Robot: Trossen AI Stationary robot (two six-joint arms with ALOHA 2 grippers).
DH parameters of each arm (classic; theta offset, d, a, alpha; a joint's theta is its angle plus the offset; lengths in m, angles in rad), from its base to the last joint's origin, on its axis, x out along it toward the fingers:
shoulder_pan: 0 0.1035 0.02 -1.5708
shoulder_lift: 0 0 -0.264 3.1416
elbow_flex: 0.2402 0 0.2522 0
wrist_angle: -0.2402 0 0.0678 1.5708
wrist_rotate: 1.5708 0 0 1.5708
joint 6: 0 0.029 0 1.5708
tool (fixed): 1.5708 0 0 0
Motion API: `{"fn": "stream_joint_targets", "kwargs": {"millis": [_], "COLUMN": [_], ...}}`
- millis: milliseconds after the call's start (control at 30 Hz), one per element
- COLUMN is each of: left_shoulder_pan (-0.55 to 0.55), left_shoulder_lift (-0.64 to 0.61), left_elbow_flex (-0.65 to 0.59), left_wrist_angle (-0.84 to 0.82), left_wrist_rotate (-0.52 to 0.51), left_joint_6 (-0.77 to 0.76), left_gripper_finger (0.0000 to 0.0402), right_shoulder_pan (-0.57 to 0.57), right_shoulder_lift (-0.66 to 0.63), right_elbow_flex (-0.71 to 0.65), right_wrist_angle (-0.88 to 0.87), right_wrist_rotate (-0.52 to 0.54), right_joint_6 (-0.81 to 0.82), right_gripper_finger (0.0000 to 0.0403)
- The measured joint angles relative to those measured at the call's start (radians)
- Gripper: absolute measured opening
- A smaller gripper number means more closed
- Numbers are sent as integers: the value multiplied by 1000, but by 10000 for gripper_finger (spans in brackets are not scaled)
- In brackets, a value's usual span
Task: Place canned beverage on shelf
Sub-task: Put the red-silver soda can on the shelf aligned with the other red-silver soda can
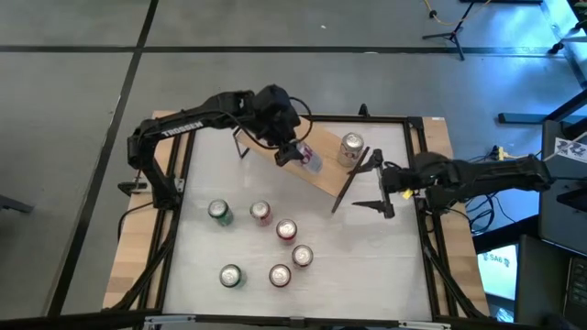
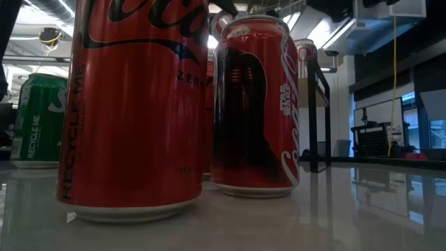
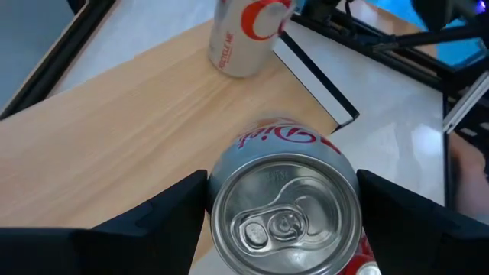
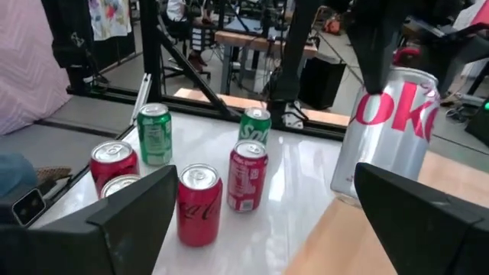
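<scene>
The left gripper point(image 3: 281, 200) pinches a silver can point(image 3: 283, 214) over the shelf point(image 3: 137, 114); the right gripper point(image 1: 379, 186), spread wide, waits beside the shelf.

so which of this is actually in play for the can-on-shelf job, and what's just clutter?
In play:
- shelf
- silver can between the left gripper's fingers, over the shelf
- silver can already standing on the shelf
- six cans on the table, red and green
- right gripper, open, beside the shelf

Lying about:
- stands on the floor
- room gear behind the table
</scene>
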Motion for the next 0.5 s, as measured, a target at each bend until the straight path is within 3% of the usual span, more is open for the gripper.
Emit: {"fn": "stream_joint_targets", "kwargs": {"millis": [233, 500], "left_shoulder_pan": [-43, -98], "left_shoulder_lift": [0, 0], "left_elbow_flex": [0, 0], "left_wrist_angle": [5, 19], "left_wrist_rotate": [-34, -73], "left_joint_6": [103, 227], "left_gripper_finger": [286, 286], "right_shoulder_pan": [0, 0], "right_shoulder_lift": [72, 141], "right_elbow_flex": [0, 10], "right_wrist_angle": [165, 259], "right_wrist_rotate": [9, 171], "right_joint_6": [57, 170], "right_gripper_finger": [392, 392]}}
